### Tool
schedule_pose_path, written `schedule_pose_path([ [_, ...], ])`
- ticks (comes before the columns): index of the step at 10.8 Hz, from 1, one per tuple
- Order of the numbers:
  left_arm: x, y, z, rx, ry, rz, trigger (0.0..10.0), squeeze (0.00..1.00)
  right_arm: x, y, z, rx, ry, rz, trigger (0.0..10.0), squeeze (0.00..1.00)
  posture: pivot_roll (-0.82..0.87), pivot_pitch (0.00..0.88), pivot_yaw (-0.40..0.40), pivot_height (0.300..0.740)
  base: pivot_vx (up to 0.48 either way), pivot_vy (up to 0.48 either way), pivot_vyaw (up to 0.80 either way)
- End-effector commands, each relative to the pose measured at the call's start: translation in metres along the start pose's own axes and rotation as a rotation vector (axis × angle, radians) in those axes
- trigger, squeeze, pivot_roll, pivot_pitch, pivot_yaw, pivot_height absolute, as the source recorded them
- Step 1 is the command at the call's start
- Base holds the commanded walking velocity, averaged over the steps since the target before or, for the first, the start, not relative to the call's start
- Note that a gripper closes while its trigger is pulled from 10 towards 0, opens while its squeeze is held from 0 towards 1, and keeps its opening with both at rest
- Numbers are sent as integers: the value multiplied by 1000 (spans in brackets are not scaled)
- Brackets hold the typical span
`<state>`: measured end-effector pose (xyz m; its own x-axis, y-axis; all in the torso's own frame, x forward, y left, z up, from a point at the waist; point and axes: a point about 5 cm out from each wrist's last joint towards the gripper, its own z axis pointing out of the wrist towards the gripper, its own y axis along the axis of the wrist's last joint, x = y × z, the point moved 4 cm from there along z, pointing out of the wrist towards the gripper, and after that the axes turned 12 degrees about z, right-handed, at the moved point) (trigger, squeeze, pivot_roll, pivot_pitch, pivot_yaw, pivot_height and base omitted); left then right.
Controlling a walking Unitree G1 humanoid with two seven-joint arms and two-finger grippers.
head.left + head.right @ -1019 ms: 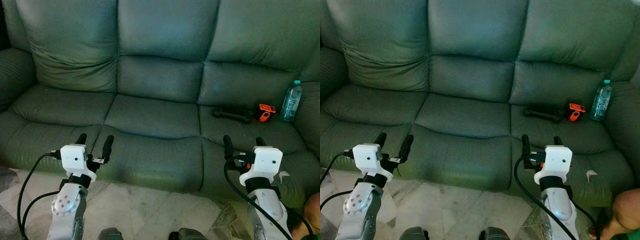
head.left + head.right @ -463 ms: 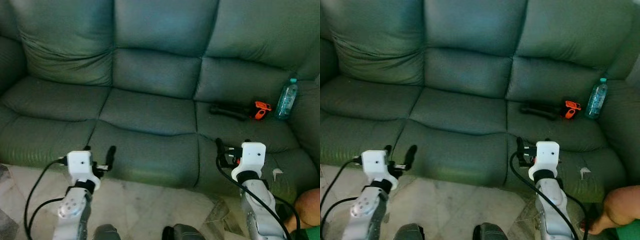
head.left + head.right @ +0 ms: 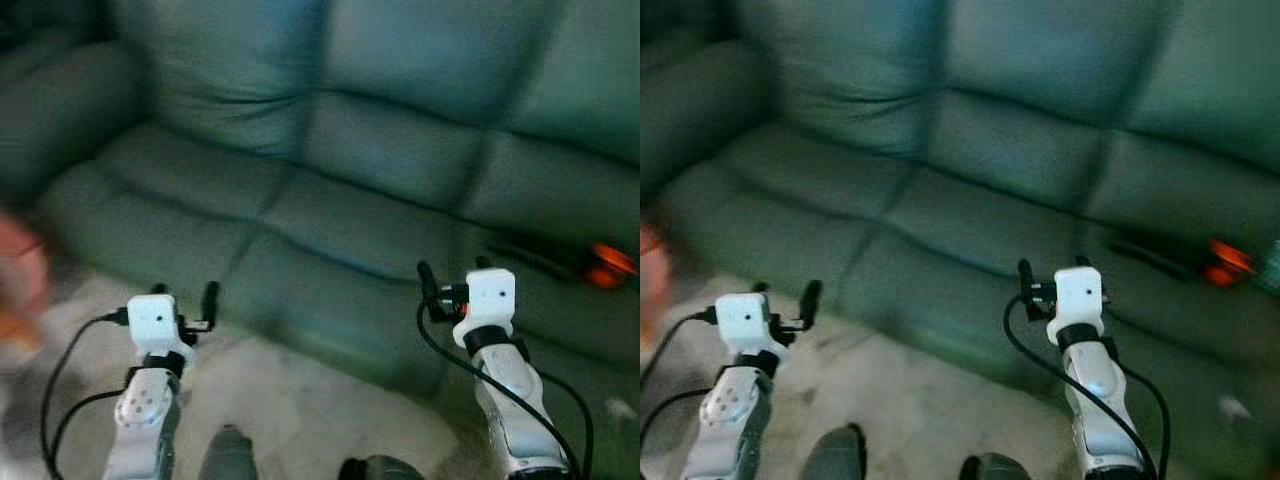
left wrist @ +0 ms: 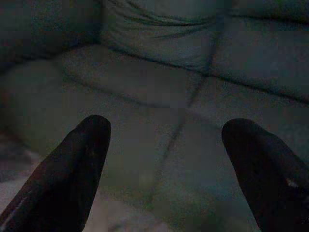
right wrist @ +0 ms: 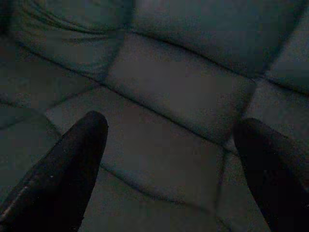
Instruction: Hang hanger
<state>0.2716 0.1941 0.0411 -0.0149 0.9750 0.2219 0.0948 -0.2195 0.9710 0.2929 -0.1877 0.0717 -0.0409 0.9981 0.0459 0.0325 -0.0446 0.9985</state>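
Blurred head views. Green sofa (image 3: 330, 190) serves as landmark. Left gripper (image 3: 185, 297) hovers over the pale floor (image 3: 920, 400) just before the sofa's front edge, jaws spread wide, empty. Right gripper (image 3: 452, 277) hovers above the sofa's seat, jaws likewise spread, empty. A black object with an orange part (image 3: 608, 266), unidentifiable, lies on the seat beyond the right gripper.

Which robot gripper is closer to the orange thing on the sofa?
The right gripper. It is over the seat edge just left of the orange thing, while the left gripper is far across, over the floor.
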Motion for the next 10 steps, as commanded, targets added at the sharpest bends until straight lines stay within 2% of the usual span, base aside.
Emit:
schedule_pose_path([
  [1,3,2,2,-12,20,17,10000,0,-4,2,1,-11,-11,-5,10000,0,23,100,-79,740,0,0,800],
  [2,4,5,4,-26,11,12,10000,0,-6,10,5,-36,-39,27,10000,0,26,98,-80,740,0,0,800],
  [4,13,10,10,-42,42,31,10000,0,1,29,16,-97,-17,36,10000,0,29,90,-77,740,0,0,800],
  [8,17,3,11,-30,73,71,10000,0,-5,16,14,-59,-25,25,10000,0,31,90,-77,740,0,0,800],
  [10,33,5,10,-40,147,100,10000,0,-10,11,12,-42,-35,26,10000,0,29,91,-80,740,0,0,800],
])
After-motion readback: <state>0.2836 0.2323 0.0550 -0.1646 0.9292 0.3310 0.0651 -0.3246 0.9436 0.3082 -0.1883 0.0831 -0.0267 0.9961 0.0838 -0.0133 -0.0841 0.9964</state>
